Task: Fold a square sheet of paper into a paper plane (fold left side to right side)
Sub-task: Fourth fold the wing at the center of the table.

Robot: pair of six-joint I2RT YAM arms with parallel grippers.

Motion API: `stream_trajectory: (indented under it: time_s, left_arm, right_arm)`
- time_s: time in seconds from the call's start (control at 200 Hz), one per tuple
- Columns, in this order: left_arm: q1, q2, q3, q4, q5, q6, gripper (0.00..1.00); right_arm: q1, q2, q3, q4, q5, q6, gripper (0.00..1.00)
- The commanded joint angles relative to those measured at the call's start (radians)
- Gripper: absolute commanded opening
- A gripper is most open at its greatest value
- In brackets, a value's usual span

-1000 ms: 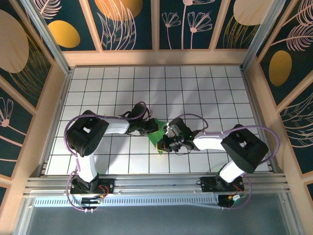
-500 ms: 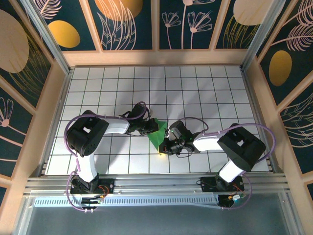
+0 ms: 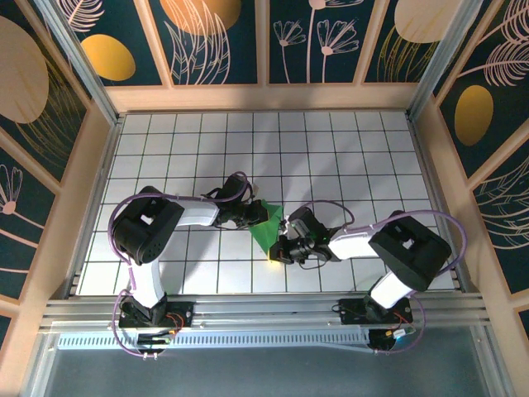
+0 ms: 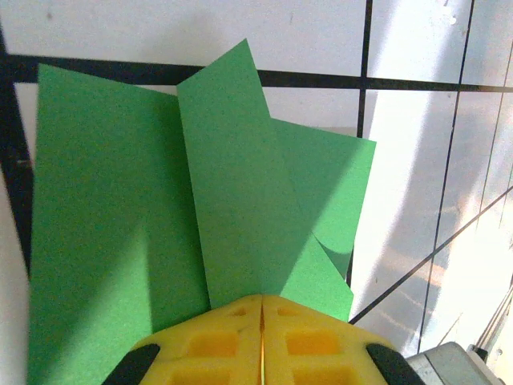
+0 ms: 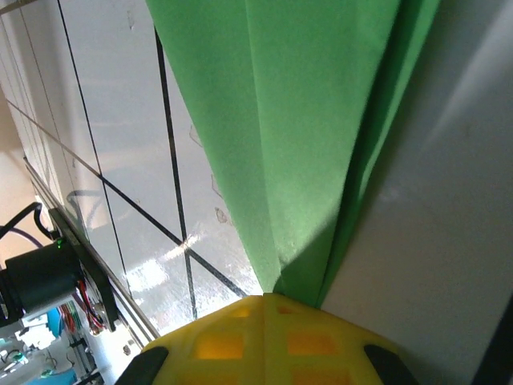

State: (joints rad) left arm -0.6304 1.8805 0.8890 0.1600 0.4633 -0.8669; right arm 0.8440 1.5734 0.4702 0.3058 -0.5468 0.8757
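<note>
The square sheet of paper, bright green and partly folded into a pointed wedge, lies on the white tiles between the two arms. A raised middle flap of the paper runs into the seam of my left gripper, which is shut on it at the far left end. The paper's narrow near point ends at my right gripper, shut, with its yellow tips against that point. Whether the tips pinch the point cannot be told.
White grid-tiled floor is walled by wooden panels at the back and sides. Both arm bases sit on the metal rail at the near edge. Purple cables loop over each arm.
My right gripper has slid along the paper toward its near point, uncovering more green. The left gripper has stayed in place.
</note>
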Motion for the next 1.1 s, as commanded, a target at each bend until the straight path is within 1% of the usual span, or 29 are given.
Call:
stream_trajectory:
  time_s: [0.0, 0.125, 0.24, 0.35, 0.46, 0.535, 0.561, 0.641, 0.691, 0.781, 0.801, 0.816, 0.841, 0.926, 1.006, 1.091]
  left_arm:
    - [0.007, 0.055, -0.009, -0.073, -0.078, 0.0, 0.08]
    - [0.007, 0.054, -0.009, -0.073, -0.078, 0.001, 0.08]
    - [0.007, 0.051, -0.01, -0.071, -0.076, 0.003, 0.09]
    - [0.005, 0.037, -0.013, -0.054, -0.055, -0.001, 0.09]
    - [0.006, 0.009, -0.012, -0.014, -0.016, -0.025, 0.11]
    - [0.006, -0.017, -0.007, 0.019, 0.01, -0.046, 0.13]
    - [0.005, -0.027, -0.005, 0.026, 0.017, -0.051, 0.14]
    - [0.006, -0.067, 0.011, 0.039, 0.022, -0.056, 0.18]
    - [0.007, -0.098, 0.024, 0.038, 0.021, -0.052, 0.21]
    - [0.007, -0.16, 0.049, 0.0, -0.024, -0.025, 0.3]
    - [0.006, -0.197, 0.054, -0.013, -0.039, -0.015, 0.32]
    - [0.007, -0.211, 0.056, -0.023, -0.05, -0.008, 0.33]
    - [0.007, -0.235, 0.06, -0.04, -0.076, 0.002, 0.35]
    - [0.007, -0.314, 0.061, -0.101, -0.174, 0.034, 0.41]
    - [0.006, -0.389, 0.033, -0.133, -0.263, 0.05, 0.43]
    - [0.007, -0.465, -0.027, -0.131, -0.333, 0.044, 0.45]
  right_arm:
    - [0.045, 0.0, -0.058, -0.099, -0.034, 0.028, 0.0]
    - [0.056, -0.03, -0.089, -0.094, -0.039, 0.045, 0.0]
    - [0.042, -0.096, -0.088, -0.135, -0.032, 0.03, 0.0]
    - [0.003, -0.204, -0.067, -0.182, -0.024, -0.001, 0.0]
    - [-0.085, -0.311, -0.061, -0.205, -0.027, -0.039, 0.0]
    - [-0.152, -0.359, -0.061, -0.213, -0.033, -0.078, 0.06]
    - [-0.174, -0.37, -0.06, -0.213, -0.034, -0.089, 0.1]
    - [-0.24, -0.391, -0.059, -0.2, -0.026, -0.118, 0.17]
    - [-0.273, -0.396, -0.062, -0.172, -0.026, -0.132, 0.23]
    - [-0.292, -0.39, -0.062, -0.114, -0.007, -0.152, 0.35]
    - [-0.291, -0.386, -0.063, -0.099, -0.003, -0.156, 0.37]
    - [-0.319, -0.381, -0.064, -0.088, 0.0, -0.159, 0.39]
    - [-0.329, -0.372, -0.063, -0.068, 0.003, -0.163, 0.41]
    - [-0.338, -0.325, -0.051, 0.0, -0.008, -0.203, 0.46]
    - [-0.336, -0.264, -0.022, 0.036, -0.022, -0.251, 0.52]
    - [-0.336, -0.188, 0.005, 0.09, -0.045, -0.282, 0.54]
